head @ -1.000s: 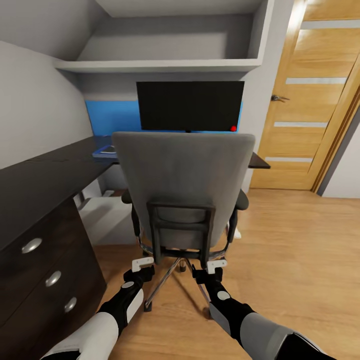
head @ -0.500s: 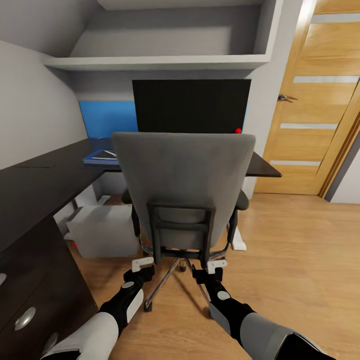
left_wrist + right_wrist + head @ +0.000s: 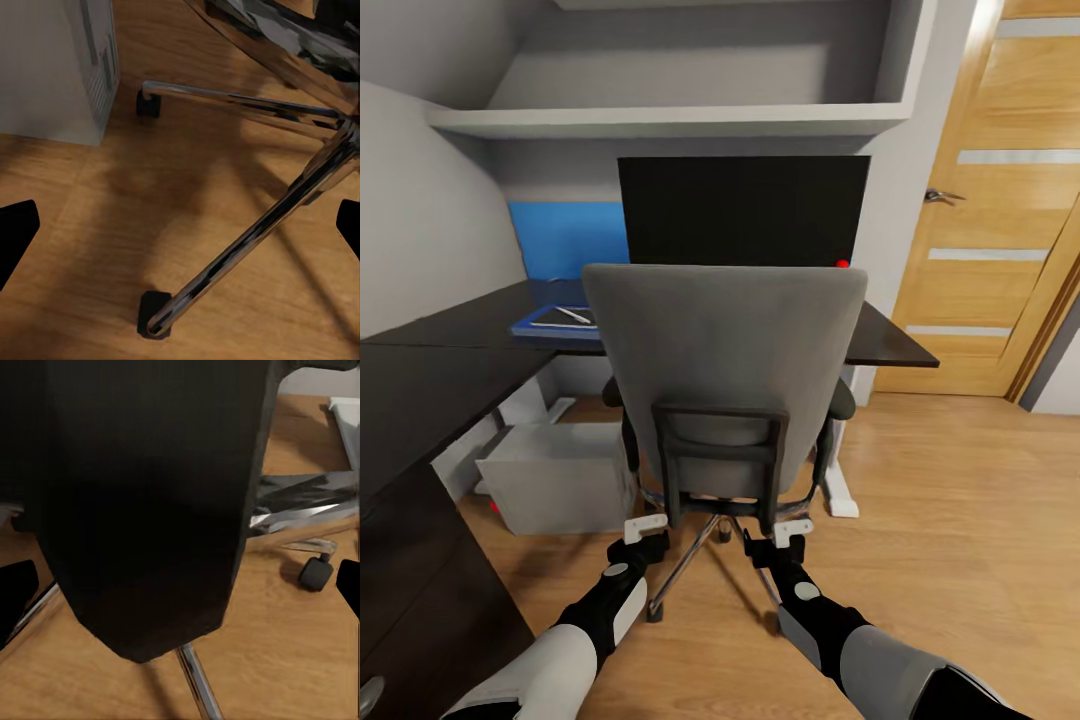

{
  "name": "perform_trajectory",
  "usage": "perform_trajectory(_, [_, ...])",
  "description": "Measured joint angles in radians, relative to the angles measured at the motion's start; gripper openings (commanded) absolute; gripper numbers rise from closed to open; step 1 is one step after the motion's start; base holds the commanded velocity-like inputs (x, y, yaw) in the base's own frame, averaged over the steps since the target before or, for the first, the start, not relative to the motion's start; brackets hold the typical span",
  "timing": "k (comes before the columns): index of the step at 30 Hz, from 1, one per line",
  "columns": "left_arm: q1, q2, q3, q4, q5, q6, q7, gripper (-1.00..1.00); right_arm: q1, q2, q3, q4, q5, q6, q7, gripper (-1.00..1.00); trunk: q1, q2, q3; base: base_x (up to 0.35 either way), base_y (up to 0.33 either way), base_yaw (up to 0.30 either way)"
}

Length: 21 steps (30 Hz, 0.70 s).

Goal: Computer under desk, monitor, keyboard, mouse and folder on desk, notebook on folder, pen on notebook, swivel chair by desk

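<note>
Grey upholstery of the swivel chair (image 3: 725, 350) takes up the middle of the head view, its back turned toward the robot and its seat tucked toward the desk (image 3: 440, 370), whose black top runs along the left and across the far side. Behind the chair back stands the monitor (image 3: 745, 210) on the desk, a small red dot at its lower right corner. On the far-left part of the desk lies the folder (image 3: 540, 322), bright blue, with the notebook (image 3: 560, 317) on it and the pen (image 3: 572, 314) across that. Under the desk, left of the chair, sits the computer (image 3: 560, 478) on the wooden floor. Low behind the chair, the left gripper (image 3: 643, 531) and right gripper (image 3: 785, 534) sit at either side of the black back bracket; both wrist views show the fingertips spread wide with a black part of the chair between them in the right one. The left wrist view looks down on the chair's chrome legs and castors, with the computer just beside one castor.
</note>
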Motion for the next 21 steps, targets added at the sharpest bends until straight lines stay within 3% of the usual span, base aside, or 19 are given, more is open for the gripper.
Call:
perform_trajectory(13, [0.000, 0.000, -0.001, 0.001, 0.001, -0.001, -0.001, 1.00, 0.000, 0.000, 0.000, 0.000, 0.000, 0.000, 0.000, 1.00, 0.000, 0.000, 0.000, 0.182, -0.207, 0.000])
perform_trajectory(21, [0.000, 0.000, -0.001, 0.000, 0.000, -0.001, -0.002, 1.00, 0.000, 0.000, 0.000, 0.000, 0.000, 0.000, 0.000, 1.00, 0.000, 0.000, 0.000, -0.055, -0.027, 0.000])
